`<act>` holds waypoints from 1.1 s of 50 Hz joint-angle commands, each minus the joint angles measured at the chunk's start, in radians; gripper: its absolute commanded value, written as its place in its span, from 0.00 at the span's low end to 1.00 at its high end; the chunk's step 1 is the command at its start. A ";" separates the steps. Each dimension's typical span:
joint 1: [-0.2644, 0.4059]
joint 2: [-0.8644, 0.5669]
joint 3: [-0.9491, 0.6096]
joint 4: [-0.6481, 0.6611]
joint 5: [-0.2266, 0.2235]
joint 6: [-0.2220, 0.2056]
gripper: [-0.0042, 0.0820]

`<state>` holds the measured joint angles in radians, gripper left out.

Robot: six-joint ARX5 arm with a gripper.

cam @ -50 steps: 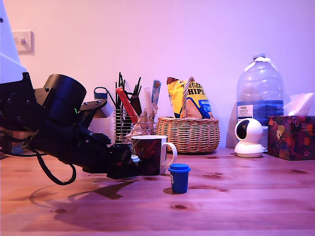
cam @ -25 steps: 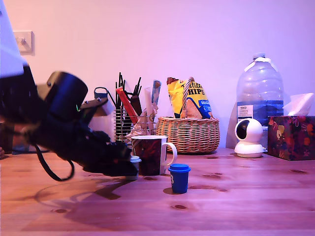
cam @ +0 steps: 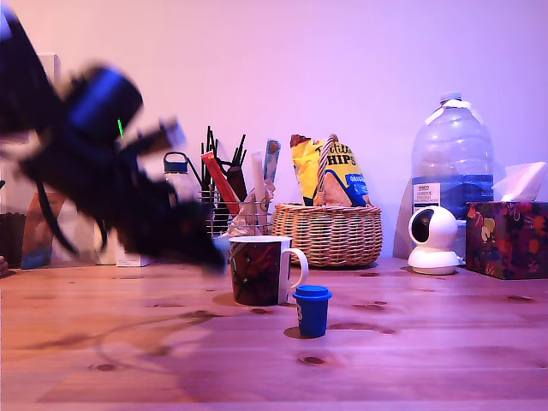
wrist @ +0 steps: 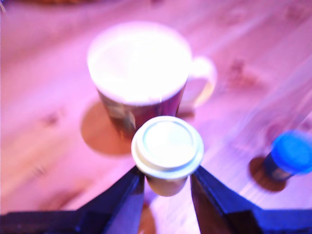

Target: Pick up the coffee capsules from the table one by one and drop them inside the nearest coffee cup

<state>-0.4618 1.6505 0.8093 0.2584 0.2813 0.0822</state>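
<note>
Capsules: you have two in sight. One, pale-lidded in the wrist view (wrist: 167, 146), sits clamped between the two dark fingers (wrist: 127, 195) of the end effector (wrist: 167, 187), held just below its rim and raised off the desk (cam: 411, 360), next to the cup (wrist: 139, 73) on the side away from the handle. The other, blue (cam: 312, 310), stands upright on the desk just in front of the cup, near the handle side, untouched.

Handling, as judged: each capsule looks like light, thin plastic, stiff enough to hold shape but easy to crush. The tapered body narrows downward, so it could slip; take it on the body close under the wider rim, as the held one is taken, and squeeze gently.

Count, largest first: one desk; one cup (cam: 257, 270), upright, patterned outside, pale inside, contents washed out by glare; two capsules.

The arm is badly blurred in the exterior view, so the end effector's exact height over the cup rim cannot be read there.
</note>
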 commanded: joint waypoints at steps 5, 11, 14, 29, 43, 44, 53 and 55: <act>0.003 -0.023 -0.010 -0.005 -0.001 -0.003 0.28; 0.000 -0.023 -0.007 -0.006 -0.001 -0.003 0.28; -0.004 -0.023 0.000 -0.014 -0.002 -0.003 0.28; -0.013 -0.006 0.178 -0.172 -0.002 -0.003 0.28; -0.013 0.077 0.362 -0.333 -0.003 0.004 0.28; -0.013 0.084 0.373 -0.341 -0.003 0.005 0.28; -0.013 0.153 0.478 -0.428 -0.007 0.005 0.28; -0.013 0.168 0.502 -0.447 -0.010 0.007 0.28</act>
<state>-0.4713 1.8023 1.2720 -0.1833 0.2749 0.0834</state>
